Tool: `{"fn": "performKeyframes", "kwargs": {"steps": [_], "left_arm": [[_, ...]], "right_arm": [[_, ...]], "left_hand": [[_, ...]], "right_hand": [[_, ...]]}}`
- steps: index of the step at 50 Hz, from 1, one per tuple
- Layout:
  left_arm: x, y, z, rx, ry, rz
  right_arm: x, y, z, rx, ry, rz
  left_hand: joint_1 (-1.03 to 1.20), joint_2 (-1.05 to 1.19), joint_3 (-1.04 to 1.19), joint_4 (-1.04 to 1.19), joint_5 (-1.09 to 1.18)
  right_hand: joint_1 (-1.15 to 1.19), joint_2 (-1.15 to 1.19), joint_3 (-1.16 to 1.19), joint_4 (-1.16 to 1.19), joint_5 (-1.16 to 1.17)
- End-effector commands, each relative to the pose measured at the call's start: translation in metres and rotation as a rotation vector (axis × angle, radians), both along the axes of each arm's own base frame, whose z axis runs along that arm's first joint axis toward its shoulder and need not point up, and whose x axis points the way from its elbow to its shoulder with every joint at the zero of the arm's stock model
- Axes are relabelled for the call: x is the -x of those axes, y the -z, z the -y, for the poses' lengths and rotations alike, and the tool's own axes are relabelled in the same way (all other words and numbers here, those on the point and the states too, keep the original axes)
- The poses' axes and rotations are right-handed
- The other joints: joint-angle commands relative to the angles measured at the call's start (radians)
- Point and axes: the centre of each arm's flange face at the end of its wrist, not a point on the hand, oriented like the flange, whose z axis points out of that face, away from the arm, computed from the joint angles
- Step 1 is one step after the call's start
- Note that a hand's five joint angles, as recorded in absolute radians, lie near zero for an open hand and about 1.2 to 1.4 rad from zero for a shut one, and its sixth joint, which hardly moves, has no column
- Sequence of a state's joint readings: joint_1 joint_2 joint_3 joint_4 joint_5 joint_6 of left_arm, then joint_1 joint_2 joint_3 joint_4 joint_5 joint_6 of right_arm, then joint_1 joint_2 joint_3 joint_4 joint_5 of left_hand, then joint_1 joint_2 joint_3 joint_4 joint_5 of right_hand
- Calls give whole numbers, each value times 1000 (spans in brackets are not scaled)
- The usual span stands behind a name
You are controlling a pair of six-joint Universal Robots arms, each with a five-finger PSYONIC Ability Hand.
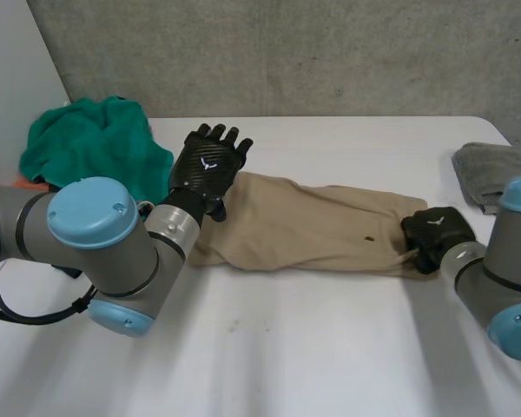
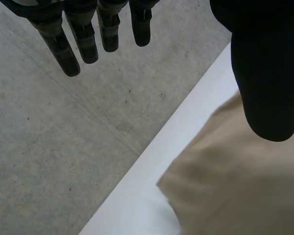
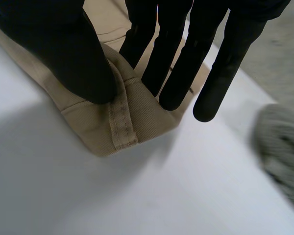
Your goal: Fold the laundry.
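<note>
Head view: the tan trousers point(image 1: 313, 226) lie folded lengthwise across the middle of the worktop point(image 1: 286, 347), long axis left to right. The left hand point(image 1: 208, 165) hangs above the left end, clear of the cloth. The right hand point(image 1: 434, 233) sits on the right end. A green cloth heap point(image 1: 95, 143) lies at the far left and a grey towel point(image 1: 491, 169) at the far right, both apart from the trousers, probably waiting their turn. Left wrist view: the fingers point(image 2: 88, 44) are straight and spread with the thumb apart, so the hand is wide and holds nothing; the trousers' far left corner lies below it. Right wrist view: the thumb point(image 3: 59, 54) presses a raised fold of the stitched hem against the fingers point(image 3: 171, 68), a narrow pinch on the cloth just beside the end edge. This hold likely serves to lift the right end and carry it across to the left for a crosswise fold, with the free left hand placed to steady or receive it.
</note>
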State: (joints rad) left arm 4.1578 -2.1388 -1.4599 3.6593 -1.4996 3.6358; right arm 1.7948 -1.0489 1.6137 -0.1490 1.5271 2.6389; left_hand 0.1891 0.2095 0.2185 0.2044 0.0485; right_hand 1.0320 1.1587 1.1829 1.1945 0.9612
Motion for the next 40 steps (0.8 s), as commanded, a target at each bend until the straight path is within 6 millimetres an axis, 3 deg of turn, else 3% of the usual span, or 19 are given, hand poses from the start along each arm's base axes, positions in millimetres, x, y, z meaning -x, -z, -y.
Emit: {"fn": "performKeyframes", "kwargs": {"steps": [1, 4, 6, 10, 11, 13, 15, 17, 18, 21, 22, 25, 26, 28, 32, 33, 36, 40], "left_arm": [[-6, -24, -10, 29, 2, -29], [-10, -37, -16, 37, 3, -57], [-13, -43, -21, 32, 5, -82], [-16, -48, -24, 19, 6, -119], [-17, -49, -24, 16, 7, -126], [-17, -50, -24, 8, 6, -137], [-18, -50, -24, 1, 2, -148], [-19, -49, -23, -9, -13, -149], [-20, -49, -22, -11, -19, -150], [-22, -50, -21, -16, -42, -150], [-22, -50, -20, -17, -47, -150], [-23, -53, -18, -11, -64, -157], [-23, -53, -17, -9, -69, -159], [-22, -60, -15, 7, -75, -173], [-17, -73, -11, 22, -64, -229], [-16, -75, -11, 21, -59, -240], [-9, -86, -9, 12, -33, -299], [11, -77, -10, -65, 34, -321]], "right_arm": [[50, -40, 9, 163, 43, -323], [61, -52, 17, 232, 36, -452], [52, -59, 17, 285, 9, -471], [-15, -79, 0, 467, -190, -404], [-40, -84, -13, 534, -290, -365], [-66, -85, -29, 592, -405, -322], [-99, -70, -54, 621, -597, -261], [-116, -53, -71, 602, -708, -236], [-132, -34, -89, 578, -819, -218], [-148, -12, -111, 528, -917, -209], [-154, -4, -117, 507, -929, -214], [-154, -4, -113, 489, -878, -217], [-152, -7, -110, 476, -835, -203], [-149, -12, -110, 449, -794, -162], [-128, -61, -99, 385, -639, 103], [-113, -81, -93, 343, -564, 251], [-94, -108, -84, 282, -466, 471], [-69, -112, -67, 192, -337, 528]], "left_hand": [[-15, -35, -44, -30, -48], [-15, -35, -44, -30, -48], [-15, -35, -44, -30, -48], [-15, -35, -44, -30, -48], [-15, -35, -44, -30, -48], [-15, -35, -44, -30, -48], [-15, -35, -44, -30, -48], [-15, -35, -44, -30, -48], [-15, -35, -44, -30, -48], [-15, -35, -44, -30, -48], [-15, -35, -44, -30, -48], [-15, -35, -44, -30, -48], [-15, -35, -44, -30, -48], [-15, -35, -44, -30, -48], [-15, -35, -44, -30, -48], [-15, -35, -44, -30, -48], [-2, -22, -32, -17, -36], [13, -8, -17, -3, -21]], "right_hand": [[364, 238, 213, 202, 260], [364, 238, 213, 202, 260], [364, 238, 213, 202, 260], [364, 238, 213, 202, 260], [364, 238, 213, 202, 260], [364, 238, 213, 202, 260], [364, 238, 213, 202, 260], [364, 238, 213, 202, 260], [364, 238, 213, 202, 260], [364, 238, 213, 202, 260], [191, 64, 40, 28, 87], [-774, -900, -924, -936, -877], [-858, -984, -1008, -1020, -961], [-858, -984, -1008, -1020, -961], [-858, -984, -1008, -1020, -961], [-858, -984, -1008, -1020, -961], [-858, -984, -1008, -1020, -961], [-858, -984, -1008, -1020, -961]]}}
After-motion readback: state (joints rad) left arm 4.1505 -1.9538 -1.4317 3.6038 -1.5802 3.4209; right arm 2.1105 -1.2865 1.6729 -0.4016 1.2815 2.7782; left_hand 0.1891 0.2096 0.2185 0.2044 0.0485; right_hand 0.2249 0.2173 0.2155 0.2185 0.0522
